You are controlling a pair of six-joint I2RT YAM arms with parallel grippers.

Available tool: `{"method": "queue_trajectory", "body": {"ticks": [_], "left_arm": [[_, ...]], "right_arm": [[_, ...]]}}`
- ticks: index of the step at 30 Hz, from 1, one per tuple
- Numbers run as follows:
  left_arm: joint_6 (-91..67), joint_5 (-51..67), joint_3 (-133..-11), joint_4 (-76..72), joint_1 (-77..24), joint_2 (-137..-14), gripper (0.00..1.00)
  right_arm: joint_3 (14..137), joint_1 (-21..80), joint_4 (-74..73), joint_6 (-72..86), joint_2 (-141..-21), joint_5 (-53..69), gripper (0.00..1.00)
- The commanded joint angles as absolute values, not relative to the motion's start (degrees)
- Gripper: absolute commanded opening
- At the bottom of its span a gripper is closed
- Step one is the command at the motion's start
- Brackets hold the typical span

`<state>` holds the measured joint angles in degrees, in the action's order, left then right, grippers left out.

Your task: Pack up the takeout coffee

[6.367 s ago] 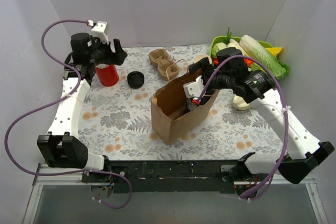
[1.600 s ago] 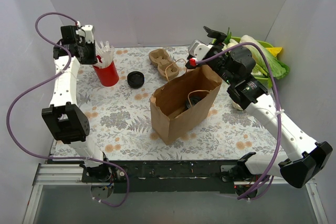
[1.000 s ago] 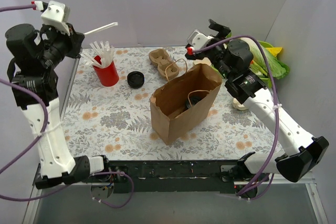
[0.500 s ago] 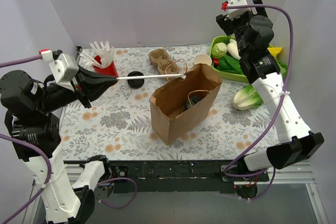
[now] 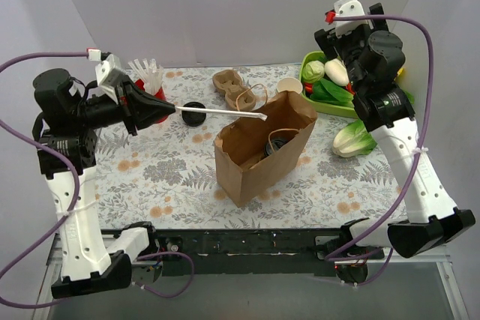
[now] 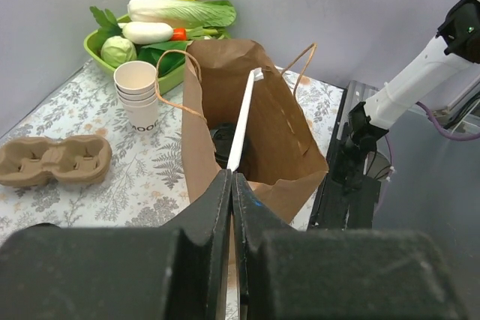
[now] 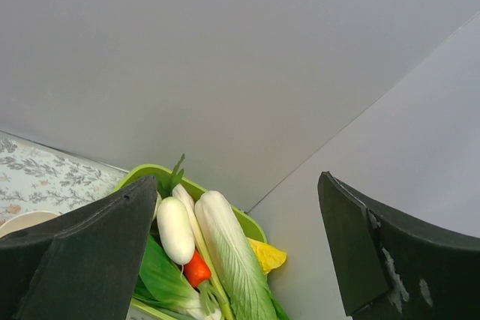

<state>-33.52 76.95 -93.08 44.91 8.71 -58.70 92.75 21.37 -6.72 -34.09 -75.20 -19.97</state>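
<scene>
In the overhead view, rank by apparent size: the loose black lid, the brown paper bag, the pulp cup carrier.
Largest: brown paper bag.
Next: pulp cup carrier.
Smallest: loose black lid, clearly smaller than the carrier.

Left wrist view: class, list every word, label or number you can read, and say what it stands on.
"MOO": dark letters on the lowest of the stacked paper cups; any further letters curve out of sight.
No print shows on the brown paper bag or the white straw.
</scene>
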Motion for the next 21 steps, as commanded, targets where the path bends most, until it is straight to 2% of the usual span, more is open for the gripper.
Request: {"method": "queue_trajectory", "body": {"ticks": [1, 3, 6, 8, 9, 10, 11, 13, 16, 17, 19, 20, 21], "left_arm": [[-31.47, 75.51, -91.67, 44.65, 5.46, -59.76, 0.0], [-31.12, 73.23, -91.23, 45.17, -0.57, -61.17, 0.0], [-29.02, 61.56, -92.37, 47.8, -14.61, -64.75, 0.0], [-28.65, 57.49, -92.64, 48.52, -16.69, -66.44, 0.0], [-30.04, 56.0, -92.72, 47.56, -16.96, -68.01, 0.07], [-31.28, 53.99, -93.33, 47.03, -16.96, -68.72, 0.26], [-31.2, 53.27, -94.56, 46.85, -16.96, -69.77, 0.28], [-32.42, 51.86, -98.16, 46.41, -16.96, -72.33, 0.41], [-32.52, 51.33, -100.1, 45.53, -16.96, -74.17, 0.26], [-32.52, 51.5, -100.02, 44.92, -16.96, -74.44, 0.25], [-32.26, 52.03, -100.54, 45.26, -16.96, -75.06, 0.32], [-32.17, 52.55, -100.89, 45.44, -16.96, -74.88, 0.47], [-31.99, 52.56, -101.16, 45.53, -16.96, -74.71, 0.53]], "right_arm": [[93.07, 21.36, -5.8, -32.69, -72.51, -18.99, 0.94], [93.34, 21.36, -5.8, -33.13, -72.42, -18.63, 0.94], [94.22, 21.27, -5.71, -33.4, -72.77, -18.72, 0.94], [95.18, 21.27, -5.54, -33.22, -73.04, -18.63, 0.94], [95.53, 21.27, -5.71, -32.96, -73.21, -18.63, 0.94], [95.97, 21.36, -6.15, -32.7, -73.56, -18.46, 0.94], [96.32, 21.36, -6.33, -32.7, -73.65, -18.54, 0.94], [96.77, 21.36, -6.59, -32.96, -73.39, -18.37, 0.94], [95.89, 21.36, -6.15, -33.83, -72.34, -18.11, 0.94], [95.45, 21.27, -6.07, -34.01, -72.16, -18.02, 0.94], [94.66, 21.27, -6.15, -34.36, -71.46, -17.67, 0.94], [94.66, 21.27, -6.33, -34.63, -71.37, -17.41, 0.94], [94.83, 21.36, -7.11, -34.63, -71.19, -16.71, 0.94]]}}
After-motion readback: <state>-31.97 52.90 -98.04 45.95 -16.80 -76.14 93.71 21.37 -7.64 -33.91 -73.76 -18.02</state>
